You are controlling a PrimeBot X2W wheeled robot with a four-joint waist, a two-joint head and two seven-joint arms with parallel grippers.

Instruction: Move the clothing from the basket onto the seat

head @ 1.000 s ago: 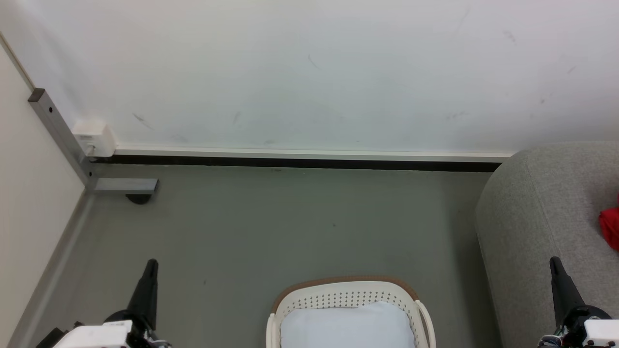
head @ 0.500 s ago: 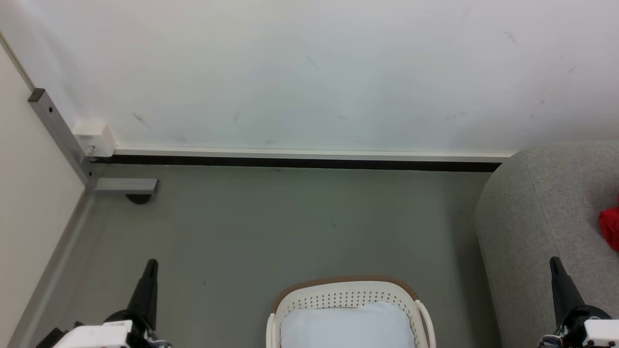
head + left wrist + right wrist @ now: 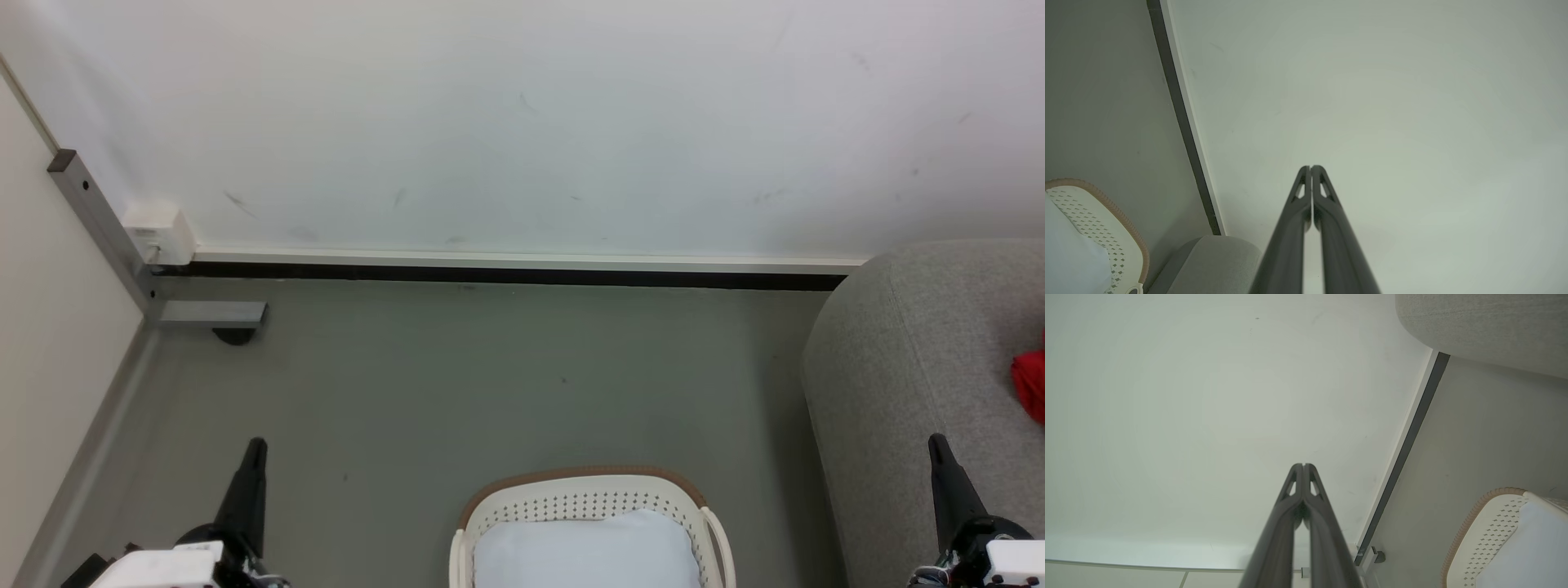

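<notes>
The red clothing (image 3: 1030, 385) lies on the grey seat (image 3: 914, 359) at the right edge of the head view, partly cut off. The white perforated basket (image 3: 589, 502) with a brown rim stands on the floor at bottom centre and holds a pale white-blue cloth (image 3: 588, 551). My left gripper (image 3: 255, 447) is at the lower left, over the floor, shut and empty. My right gripper (image 3: 936, 443) is at the lower right, before the seat's front, also shut and empty. In the wrist views the left gripper (image 3: 1310, 167) and right gripper (image 3: 1303, 465) show fingertips pressed together, pointing at the wall.
A white wall with a dark skirting strip (image 3: 506, 273) runs behind the grey floor (image 3: 457, 384). A metal post and bracket (image 3: 122, 253) with a white box (image 3: 157, 229) stand in the left corner. The basket rim (image 3: 1106, 204) and the seat (image 3: 1486, 326) show in the wrist views.
</notes>
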